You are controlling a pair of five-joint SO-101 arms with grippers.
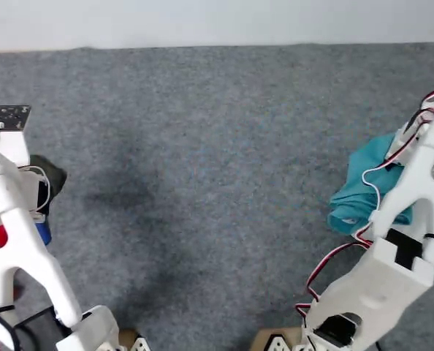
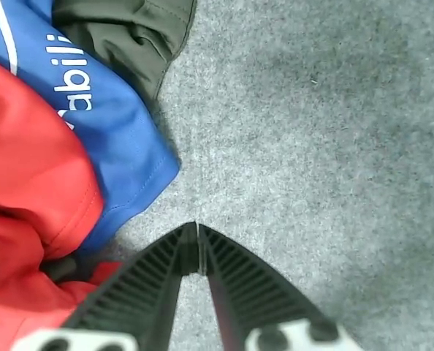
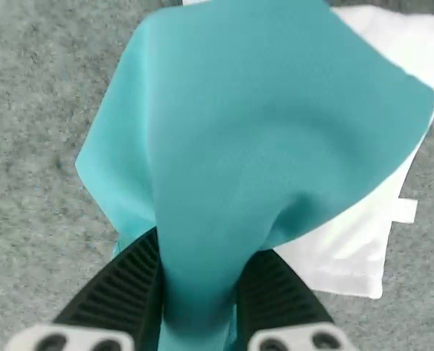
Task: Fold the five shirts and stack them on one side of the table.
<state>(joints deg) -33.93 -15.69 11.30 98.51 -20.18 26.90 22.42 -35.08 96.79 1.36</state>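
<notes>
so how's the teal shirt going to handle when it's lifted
Probably floppy: the teal shirt drapes in soft folds from the right gripper, so it will likely sag and swing. It looks light, since a small pinch holds it. Its loose edge may drag the white shirt beneath.

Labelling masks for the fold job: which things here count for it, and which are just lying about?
Job: teal shirt, held in the right gripper; white shirt; red shirt; blue shirt; dark olive shirt.
Lying about: perforated metal plate; grey table cover.
</notes>
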